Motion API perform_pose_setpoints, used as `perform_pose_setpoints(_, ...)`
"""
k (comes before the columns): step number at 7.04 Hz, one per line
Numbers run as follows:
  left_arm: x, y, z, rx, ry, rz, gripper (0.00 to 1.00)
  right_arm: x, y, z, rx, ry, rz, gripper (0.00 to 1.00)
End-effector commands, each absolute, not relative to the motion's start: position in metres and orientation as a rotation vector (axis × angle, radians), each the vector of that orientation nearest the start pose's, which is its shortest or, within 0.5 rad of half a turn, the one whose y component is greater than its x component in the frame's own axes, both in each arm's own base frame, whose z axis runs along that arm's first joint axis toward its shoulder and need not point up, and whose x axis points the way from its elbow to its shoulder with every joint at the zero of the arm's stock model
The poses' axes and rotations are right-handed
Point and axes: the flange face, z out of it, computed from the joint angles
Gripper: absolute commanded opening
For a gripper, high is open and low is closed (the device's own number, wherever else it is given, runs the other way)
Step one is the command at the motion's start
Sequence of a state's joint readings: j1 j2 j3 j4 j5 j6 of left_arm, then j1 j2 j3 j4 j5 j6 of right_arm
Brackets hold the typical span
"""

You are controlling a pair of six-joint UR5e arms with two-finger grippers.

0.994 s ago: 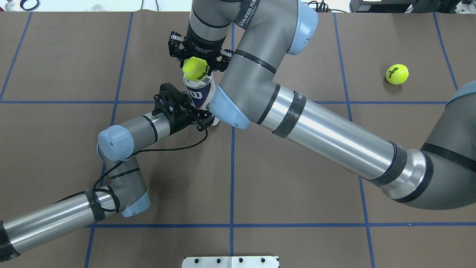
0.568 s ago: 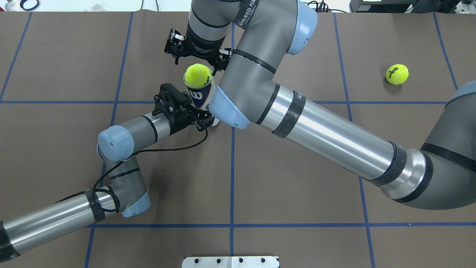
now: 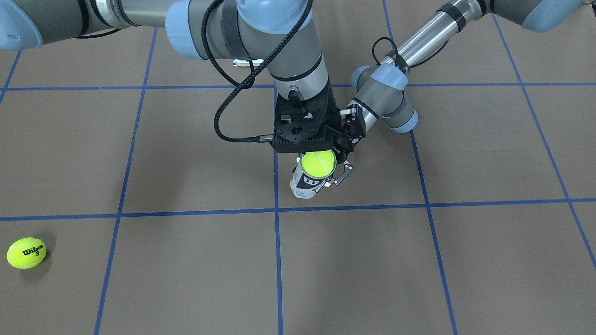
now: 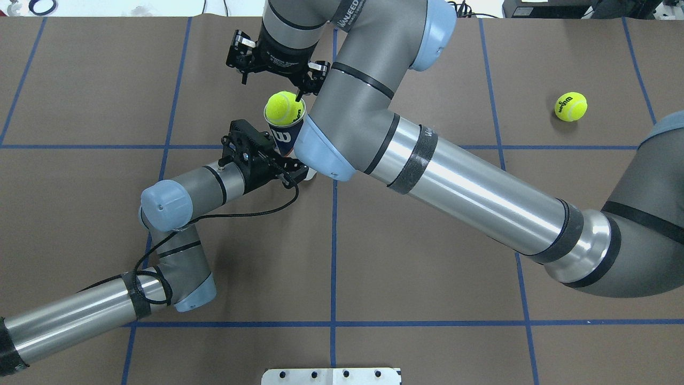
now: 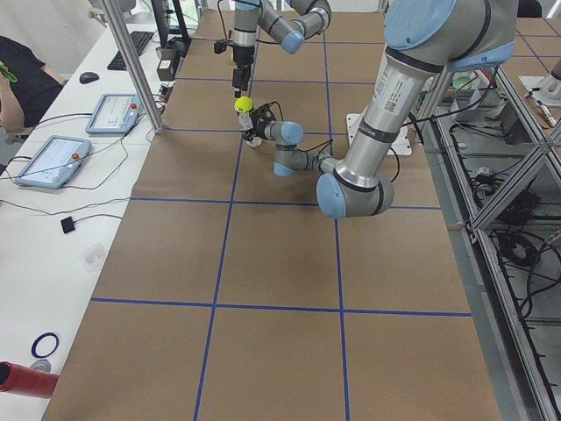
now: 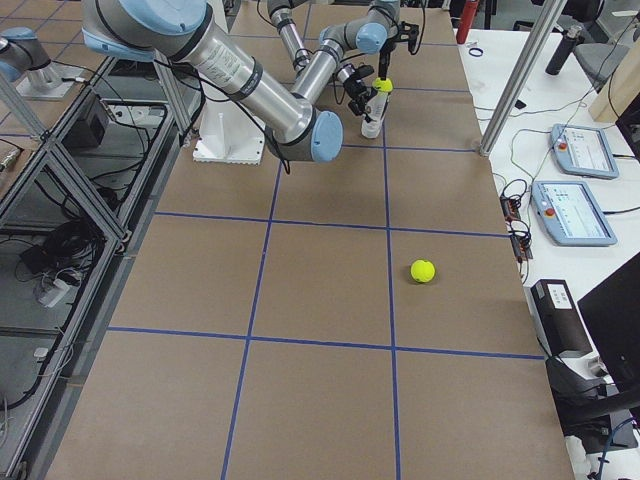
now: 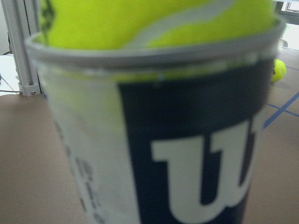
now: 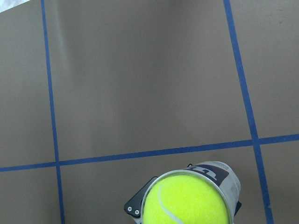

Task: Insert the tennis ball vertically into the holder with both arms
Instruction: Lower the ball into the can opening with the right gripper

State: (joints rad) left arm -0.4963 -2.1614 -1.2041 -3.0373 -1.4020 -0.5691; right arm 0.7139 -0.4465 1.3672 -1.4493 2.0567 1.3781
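The holder [image 4: 283, 137], a clear can with a navy W label, stands upright on the table. My left gripper [image 4: 294, 172] is shut on its lower part. A yellow tennis ball [image 4: 284, 107] sits in the can's mouth, its top above the silver rim [image 7: 154, 56]. It also shows in the front view [image 3: 318, 163] and the right wrist view [image 8: 187, 199]. My right gripper [image 4: 271, 88] is open and empty, just above and beyond the ball. The right arm's elbow hides the can's base in the overhead view.
A second tennis ball [image 4: 570, 106] lies far off on the right side of the table; it also shows in the front view [image 3: 26, 253]. A white metal plate [image 4: 331, 376] sits at the near edge. Blue tape lines cross the brown table cover.
My right gripper held the ball over the can a second ago. It has let go, opened and drawn up and away. The ball has dropped into the can's mouth. The left arm has not moved.
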Motion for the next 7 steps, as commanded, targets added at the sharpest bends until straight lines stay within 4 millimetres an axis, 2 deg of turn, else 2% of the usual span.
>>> perform_pose_setpoints(1, 0.548, -0.468, 0.318, 1.244, 1.151, 0.236, 0.75, -0.506, -0.559, -0.013, 0.096, -1.132, 0.212, 0.00)
perform_pose_setpoints(4, 0.548, -0.468, 0.318, 1.243, 1.152, 0.235, 0.75, -0.520, -0.569, 0.007, 0.098, -1.085, 0.211, 0.00)
perform_pose_setpoints(7, 0.549, -0.467, 0.318, 1.242, 1.152, 0.236, 0.75, -0.553, -0.551, 0.027, 0.084, -1.048, 0.192, 0.00)
